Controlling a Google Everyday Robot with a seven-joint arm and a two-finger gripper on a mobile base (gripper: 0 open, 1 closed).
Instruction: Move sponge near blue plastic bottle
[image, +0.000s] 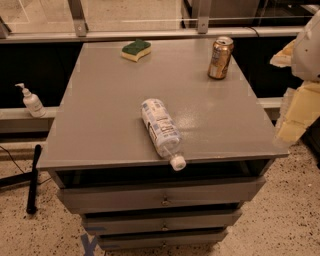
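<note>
Grey metal is making up the cabinet top (100, 120), and the sponge (136, 49) is lying flat near its far edge, at about 11 o'clock from the centre, green side up. The blue plastic bottle (161, 131) is lying on its side near the front, its long axis running from 11 to 5 o'clock, with the white cap poking just past the front edge. A gold-brown can (220, 57) is standing upright at 1 o'clock, well apart from both.

The gripper (295, 117) is hanging off the right side of the cabinet at 3 o'clock, holding nothing that I can make out; it is fully open. From it, the sponge is lying towards 10 o'clock, well apart across the top. The can is probably sitting just above the straight line of that reach. The carry is then looking like a run towards 5 o'clock, ending beside the bottle's base.
</note>
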